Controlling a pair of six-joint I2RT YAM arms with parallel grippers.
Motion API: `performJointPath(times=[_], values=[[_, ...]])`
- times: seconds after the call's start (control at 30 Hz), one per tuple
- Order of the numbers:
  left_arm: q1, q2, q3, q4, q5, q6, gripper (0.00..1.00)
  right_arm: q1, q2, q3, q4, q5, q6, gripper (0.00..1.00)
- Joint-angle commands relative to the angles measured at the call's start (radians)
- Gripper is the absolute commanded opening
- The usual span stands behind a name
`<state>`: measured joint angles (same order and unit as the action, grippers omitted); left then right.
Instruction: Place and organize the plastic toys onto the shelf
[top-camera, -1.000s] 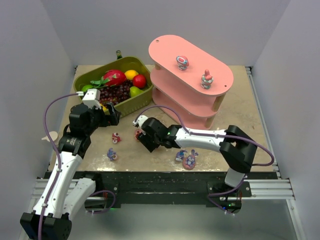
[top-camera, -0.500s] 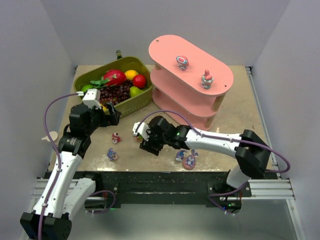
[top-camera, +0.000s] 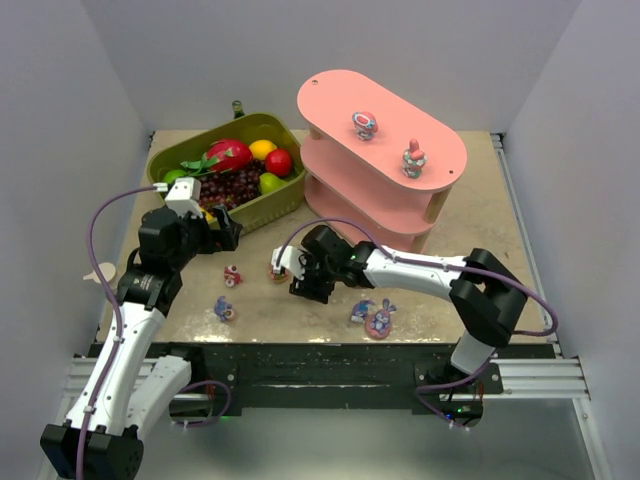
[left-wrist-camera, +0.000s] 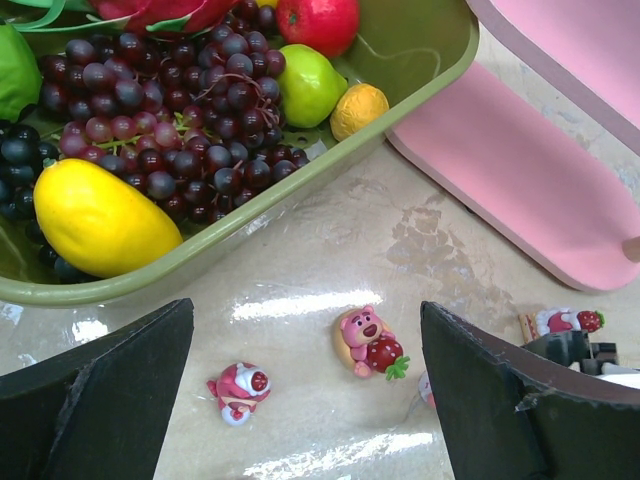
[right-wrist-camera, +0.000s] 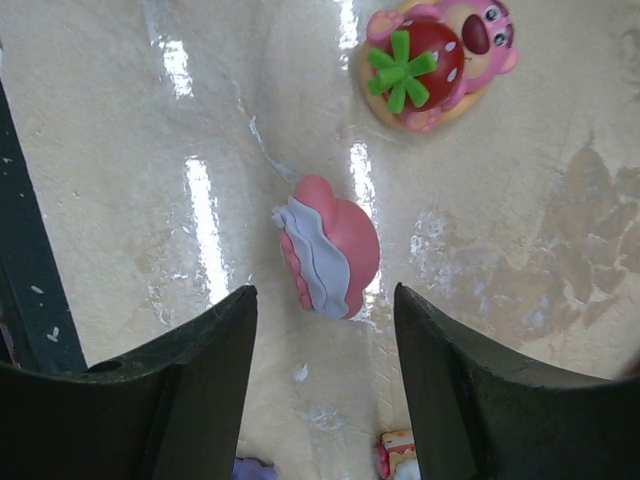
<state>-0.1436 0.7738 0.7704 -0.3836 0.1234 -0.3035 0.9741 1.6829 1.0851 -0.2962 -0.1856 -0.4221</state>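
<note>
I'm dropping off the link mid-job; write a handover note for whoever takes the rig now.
Left gripper: open, empty, beside the basket.
Right gripper: open, poised at a pink ruffled toy on the table, not gripped.
Two toys stand on the shelf's top board.
Done: those two.
Left: bear toy, the pink one and several others on the table.
</note>
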Motion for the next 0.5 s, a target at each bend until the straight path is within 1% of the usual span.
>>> performJointPath(times=[0.0,0.47], values=[[0.01,0.002,-0.005,0.018,0.007,0.0,0.99,-0.003,0.024,0.05,-0.005,-0.046,-0.044,0.59],[0.01,0.004,-0.005,0.017,0.002,0.003,0.99,-0.005,0.043,0.035,0.094,-0.009,-0.04,0.55]])
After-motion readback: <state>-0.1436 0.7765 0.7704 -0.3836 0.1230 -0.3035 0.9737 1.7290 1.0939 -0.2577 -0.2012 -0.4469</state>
